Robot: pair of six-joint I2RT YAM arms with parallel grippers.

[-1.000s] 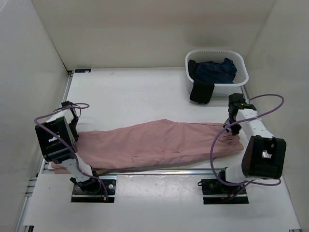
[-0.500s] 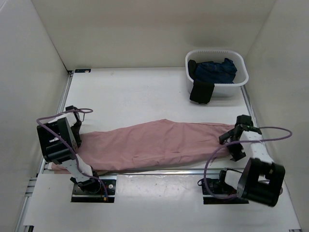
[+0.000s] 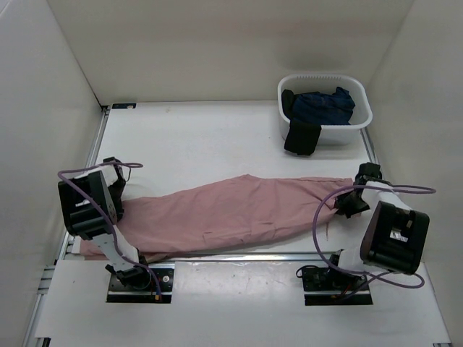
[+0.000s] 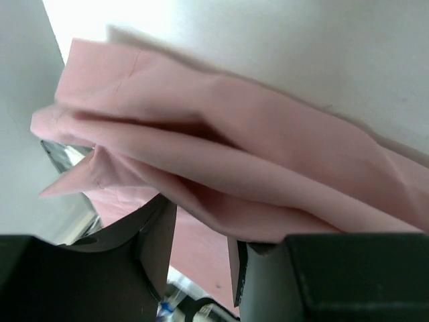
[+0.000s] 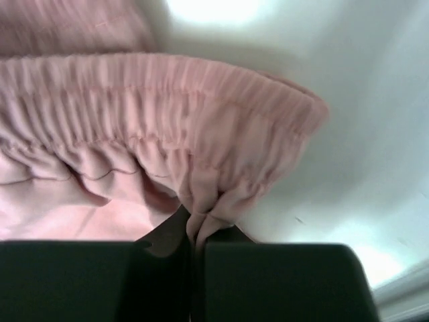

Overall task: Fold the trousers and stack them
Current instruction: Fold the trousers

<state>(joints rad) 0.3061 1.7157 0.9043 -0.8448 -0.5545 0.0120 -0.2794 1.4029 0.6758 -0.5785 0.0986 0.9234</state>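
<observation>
The trousers (image 3: 231, 213) lie stretched out lengthwise along the near edge of the bench (image 3: 202, 144), with the gathered waist at the right and the leg ends at the left. The right fingers (image 5: 164, 240) are clenched on a pinch of the waistband. The left fingers (image 4: 157, 235) stand apart with the leg hems lying between and over them, not squeezed. In the far right corner a white basket (image 3: 362, 119) holds a navy garment (image 3: 322, 107), and a black garment (image 3: 302, 137) hangs over its near rim.
</observation>
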